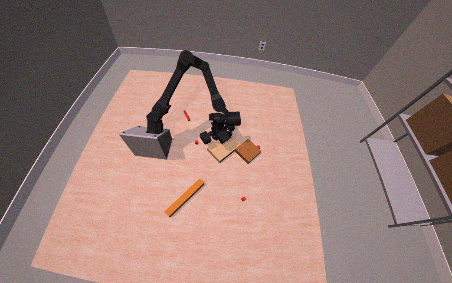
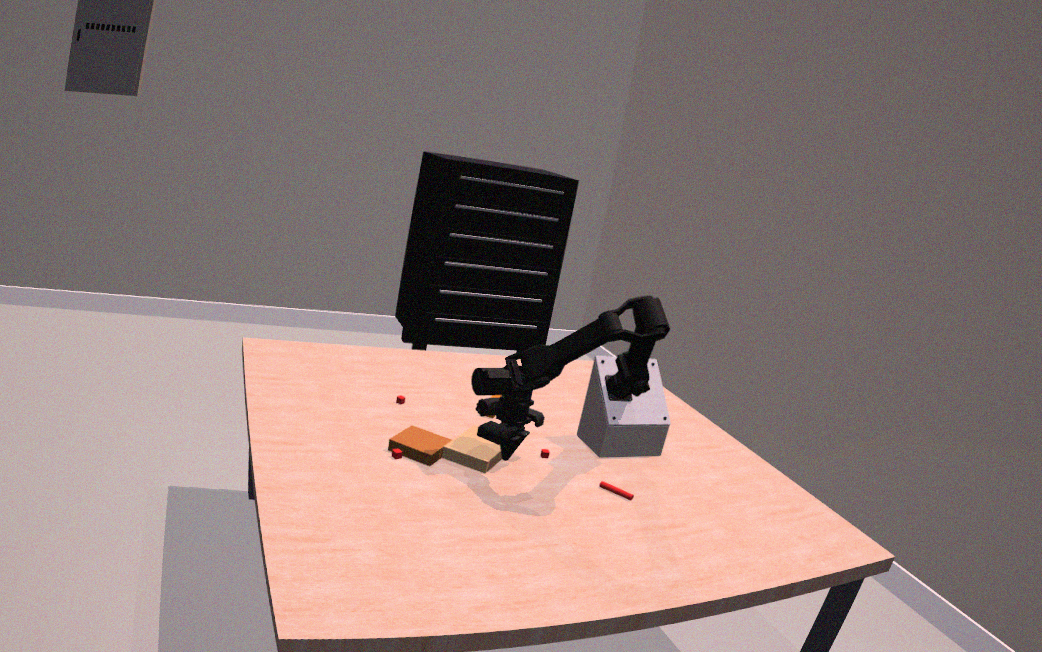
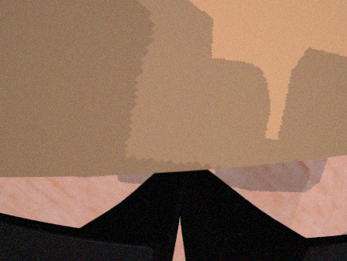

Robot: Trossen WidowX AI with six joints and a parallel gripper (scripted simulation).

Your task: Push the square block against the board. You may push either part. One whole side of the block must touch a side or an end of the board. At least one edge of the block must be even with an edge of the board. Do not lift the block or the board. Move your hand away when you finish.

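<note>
The square block [image 1: 248, 151] [image 2: 418, 440] is brown and lies flat on the table. The pale tan board [image 1: 220, 154] [image 2: 470, 453] [image 3: 180, 100] lies flat beside it, on the robot base's side. The two meet near one corner of the board, with the block set off along it. Whether a whole side of the block touches is too small to tell. My gripper [image 2: 506, 455] [image 3: 181, 170] is shut and empty, its tips low at the board's side away from the top camera. The arm hides part of the board in the top view.
A red cube [image 1: 258, 146] [image 2: 397, 453] lies close to the block's far side. Another red cube [image 1: 196, 142] [image 2: 544, 453] lies between the board and the robot base. A third red cube [image 1: 243, 199] [image 2: 400, 399], an orange bar [image 1: 184, 197] and a red rod [image 1: 186, 115] [image 2: 616, 490] lie farther off.
</note>
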